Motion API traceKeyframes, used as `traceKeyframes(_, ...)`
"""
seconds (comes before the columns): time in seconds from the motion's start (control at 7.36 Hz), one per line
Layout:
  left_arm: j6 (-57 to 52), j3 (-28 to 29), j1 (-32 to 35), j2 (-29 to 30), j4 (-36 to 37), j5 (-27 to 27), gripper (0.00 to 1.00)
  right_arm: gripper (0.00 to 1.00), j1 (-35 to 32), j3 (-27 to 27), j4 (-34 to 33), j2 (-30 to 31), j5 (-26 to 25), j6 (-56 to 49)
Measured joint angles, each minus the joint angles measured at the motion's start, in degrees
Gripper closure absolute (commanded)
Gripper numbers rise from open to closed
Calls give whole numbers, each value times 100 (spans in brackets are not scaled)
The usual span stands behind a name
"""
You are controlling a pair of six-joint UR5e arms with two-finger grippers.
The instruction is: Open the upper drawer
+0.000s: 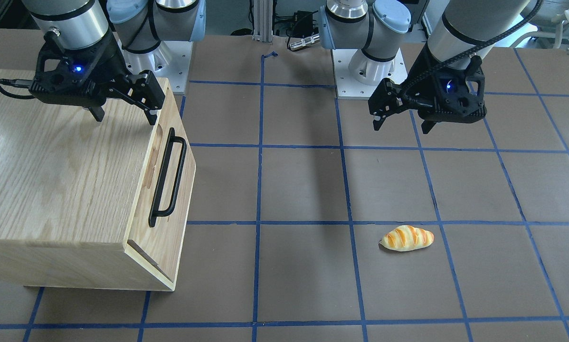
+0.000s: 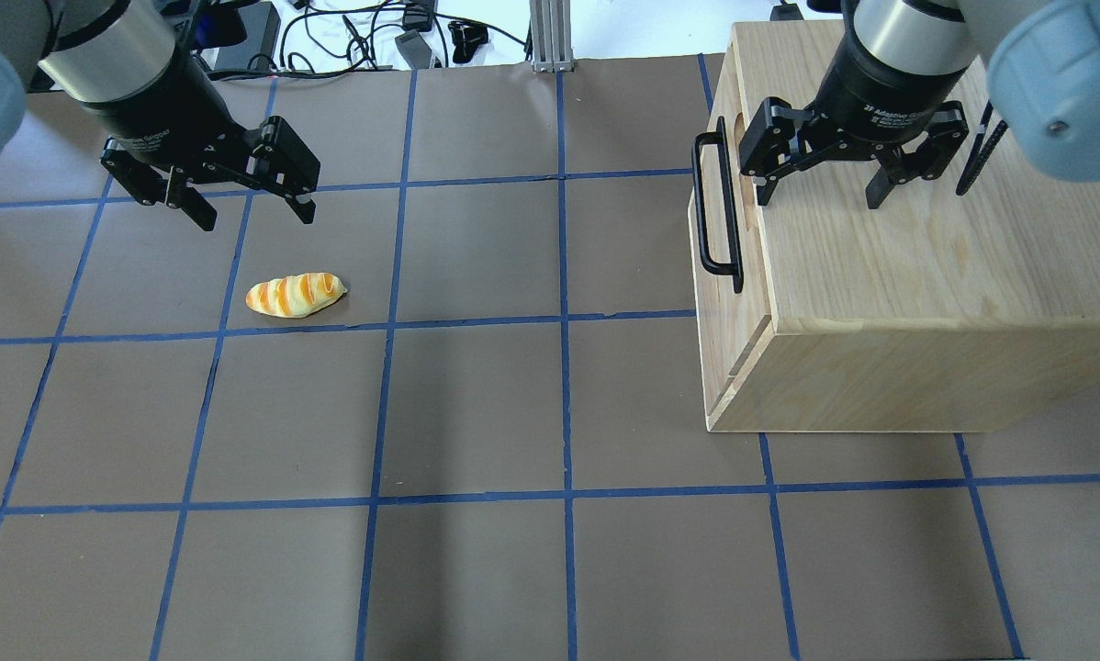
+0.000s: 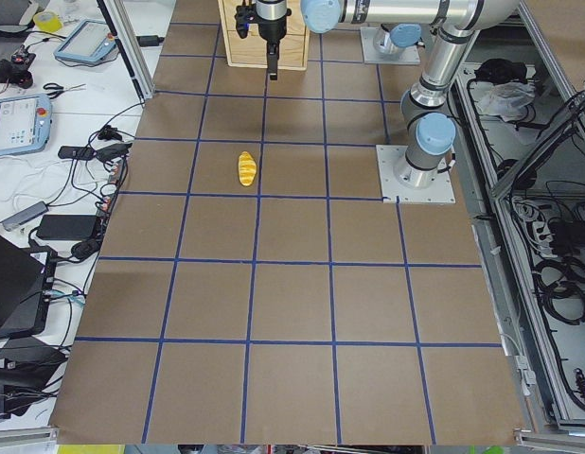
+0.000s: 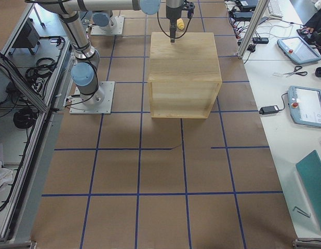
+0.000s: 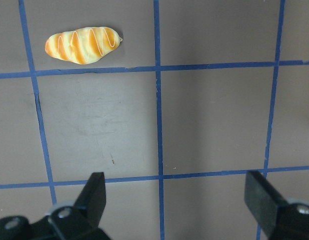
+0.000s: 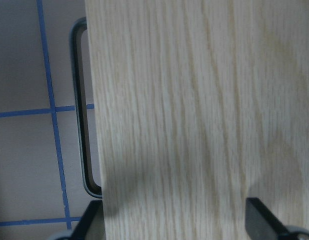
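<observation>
Reading across the overhead view, left to right.

Left gripper [image 2: 256, 218]: released, fingers spread wide and nothing between them, hanging over the brown table [image 2: 477, 413] taped into a blue grid.

Small orange-and-cream striped bread roll [image 2: 295, 295]: lies on the table near that gripper, apart from its fingers.

Pale-wood box cabinet [image 2: 926, 275]: stands on the table's right half, its front facing the table's middle.

Upper drawer [image 2: 754, 298]: wide, tall pale-wood front directly under the cabinet's top board. A long black metal bar handle [image 6: 80, 115] spans an elongated routed recess [image 1: 152, 156]. The front sits flush with the cabinet face, so it is shut.

Right gripper [image 2: 819, 199]: released and empty, fingers wide. It hangs over the cabinet top near the front edge, clear of the handle.
</observation>
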State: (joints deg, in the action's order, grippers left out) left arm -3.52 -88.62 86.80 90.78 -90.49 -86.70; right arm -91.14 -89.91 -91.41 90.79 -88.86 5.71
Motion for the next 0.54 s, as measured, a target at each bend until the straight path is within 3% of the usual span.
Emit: traceKeyframes(0.54,98,-18,373,320,746,505,0,0,0,0,0,0,1,0)
